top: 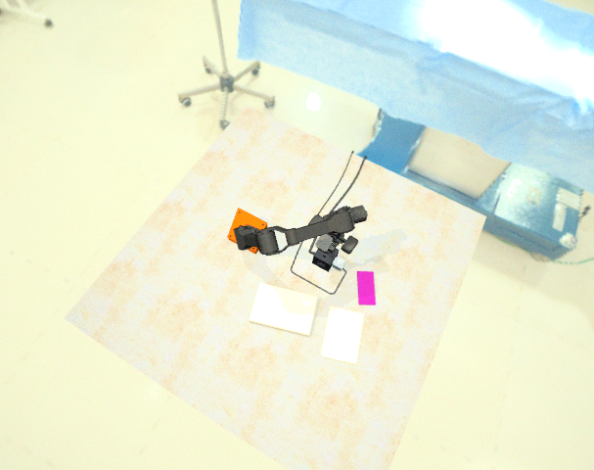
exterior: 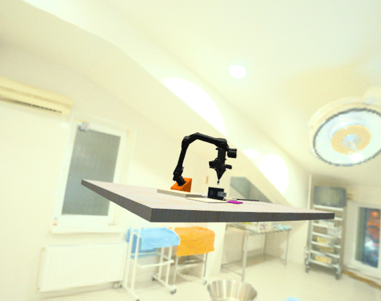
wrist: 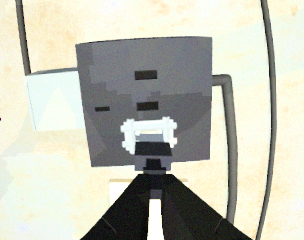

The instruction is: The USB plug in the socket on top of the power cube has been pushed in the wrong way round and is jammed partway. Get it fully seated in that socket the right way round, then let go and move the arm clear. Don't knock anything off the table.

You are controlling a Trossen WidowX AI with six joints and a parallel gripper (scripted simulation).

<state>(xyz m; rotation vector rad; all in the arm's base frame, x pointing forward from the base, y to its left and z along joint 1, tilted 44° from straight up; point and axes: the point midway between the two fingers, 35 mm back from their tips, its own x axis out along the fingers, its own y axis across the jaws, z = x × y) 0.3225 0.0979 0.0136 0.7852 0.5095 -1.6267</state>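
The dark power cube (top: 323, 261) (exterior: 212, 192) (wrist: 182, 60) stands on the table. In the wrist view its top shows several dark slots and a white outline (wrist: 148, 125) around one socket. My gripper (exterior: 218, 180) (wrist: 154, 184) points down above the cube, shut on the USB plug (wrist: 153, 149). The plug has a dark body and a pale grey metal end. In the exterior view a gap shows between plug and cube, so the plug is out of the socket. The plug's end overlaps the outline in the wrist view and hides part of that socket. Which way round it faces is too small to tell.
A pale block (top: 339, 263) (wrist: 54, 100) adjoins the cube's side. Dark cables (top: 312, 283) (wrist: 233, 150) run around it. A magenta block (top: 366, 288) (exterior: 235, 202) and two white panels, one thick (top: 284, 309) and one thin (top: 342, 335), lie nearby. The arm's orange base (top: 240, 217) is beyond.
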